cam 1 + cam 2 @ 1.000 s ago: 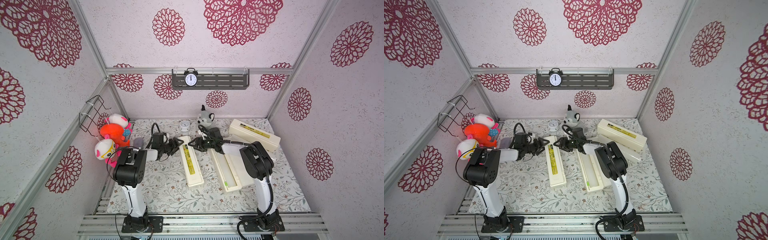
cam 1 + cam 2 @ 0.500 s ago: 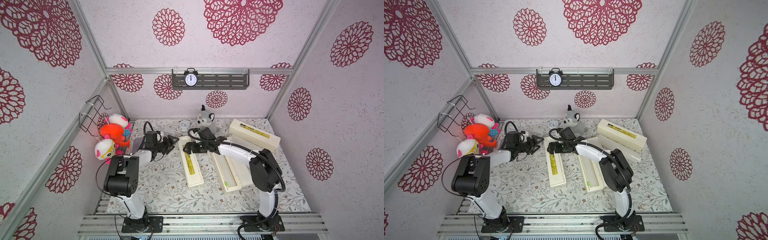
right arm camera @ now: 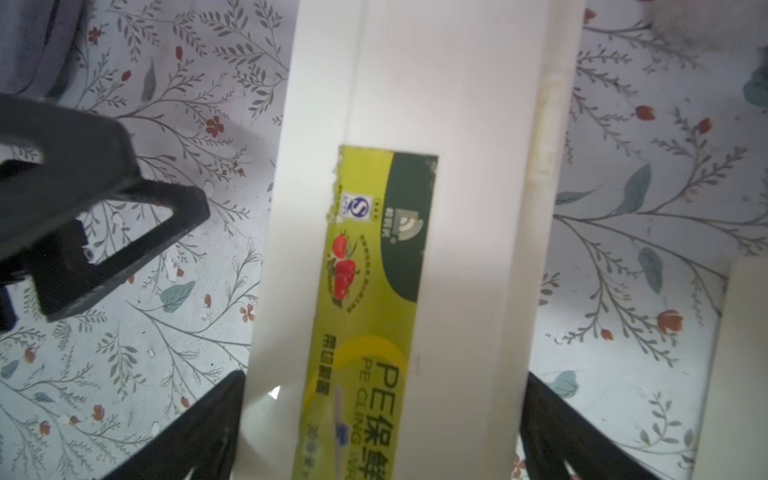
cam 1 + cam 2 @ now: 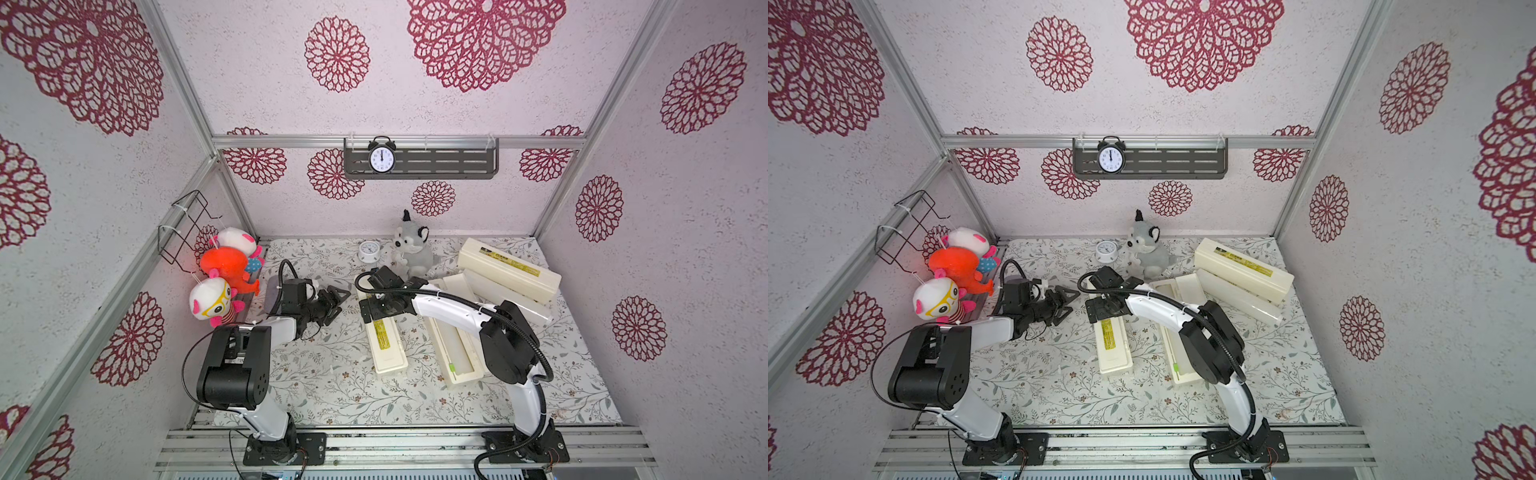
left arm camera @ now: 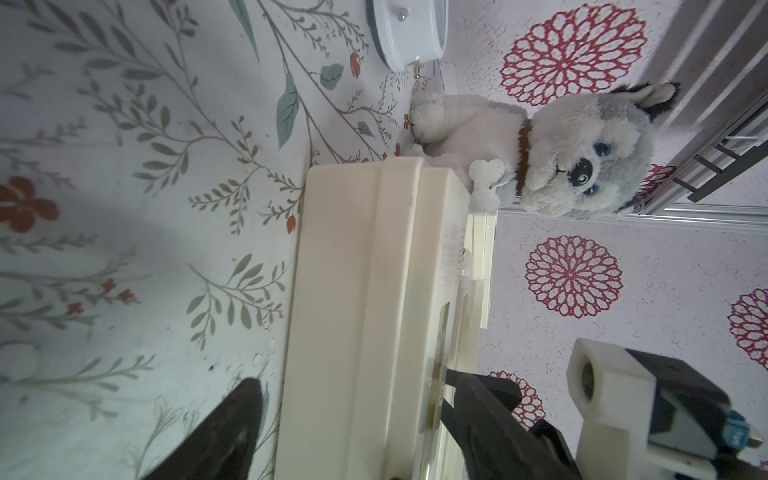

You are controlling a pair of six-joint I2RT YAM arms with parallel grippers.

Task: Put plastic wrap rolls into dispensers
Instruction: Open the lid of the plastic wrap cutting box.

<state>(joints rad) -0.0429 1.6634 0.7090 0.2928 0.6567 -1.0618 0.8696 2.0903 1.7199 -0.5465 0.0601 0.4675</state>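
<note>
Against the left wall, three plush toys (image 4: 226,270) hung below a black wire rack (image 4: 183,226). Just right of them, low over the floral table (image 4: 332,386), the left arm (image 4: 274,328) with the left fingers (image 5: 232,428) parted and empty, tips close to the left side of the closed dispenser (image 4: 386,340) yet apart from it, with bare table between them in the right wrist view. Behind that arm, part of a grey pouch (image 4: 271,291). Near the middle of the table, the closed dispenser lying lengthwise from far to near, lid down, yellow-green label (image 3: 365,332) facing up. Across its far end, the right arm (image 4: 449,307) reaching in from the right, the right fingers (image 3: 199,436) spread wide, one on each side of the box, astride it rather than clamped; contact with its sides impossible to tell. Farther back, by the rear wall, a small white clock (image 4: 369,251) and a grey plush dog (image 4: 413,249); high on that wall, a black alarm clock (image 4: 381,159) on a grey shelf (image 4: 453,164). Right of the closed box, an open dispenser (image 4: 459,359), lid open, green slider (image 4: 452,368) at its near end, partly under the right arm; contents not clear. At far right, a loose plastic wrap roll (image 4: 511,299) lying on the table at a slant, just in front of a third dispenser (image 4: 509,266), closed.
</note>
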